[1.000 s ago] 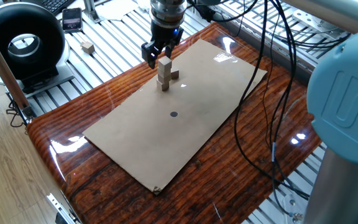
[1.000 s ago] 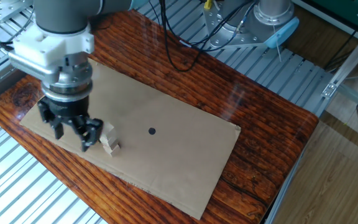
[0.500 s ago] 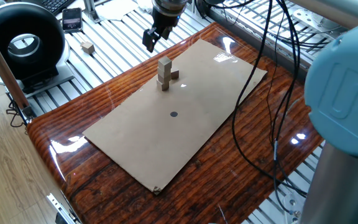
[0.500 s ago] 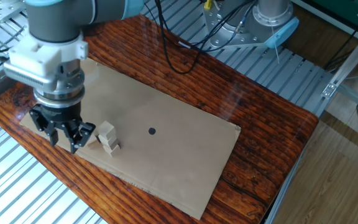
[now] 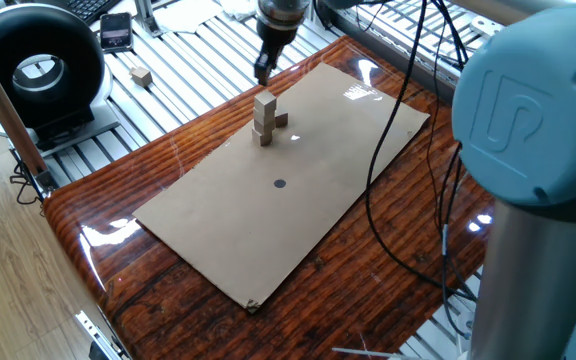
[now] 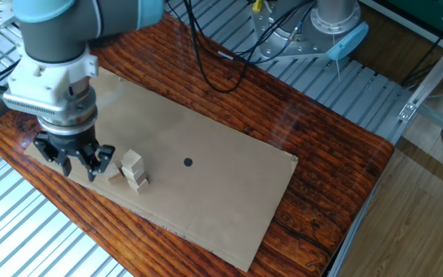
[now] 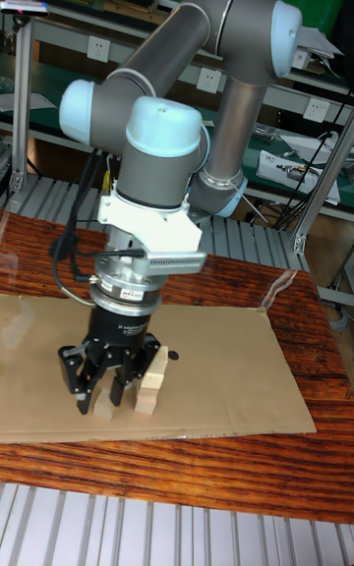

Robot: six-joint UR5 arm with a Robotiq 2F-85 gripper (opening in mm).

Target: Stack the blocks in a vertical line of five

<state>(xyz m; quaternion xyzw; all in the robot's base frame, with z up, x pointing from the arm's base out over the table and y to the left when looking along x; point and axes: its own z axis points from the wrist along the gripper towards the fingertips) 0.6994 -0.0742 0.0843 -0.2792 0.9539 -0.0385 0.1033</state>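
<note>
One fixed view: blocks (image 5: 264,118) stacked upright, long axis vertical

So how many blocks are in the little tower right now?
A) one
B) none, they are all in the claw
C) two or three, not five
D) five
C: the tower on the cardboard is only a short stack, with one block beside its base and the gripper open and empty next to it.

Block stack (image 5: 264,118) blocks the cardboard's (image 5: 298,200) far end; remainder open
</note>
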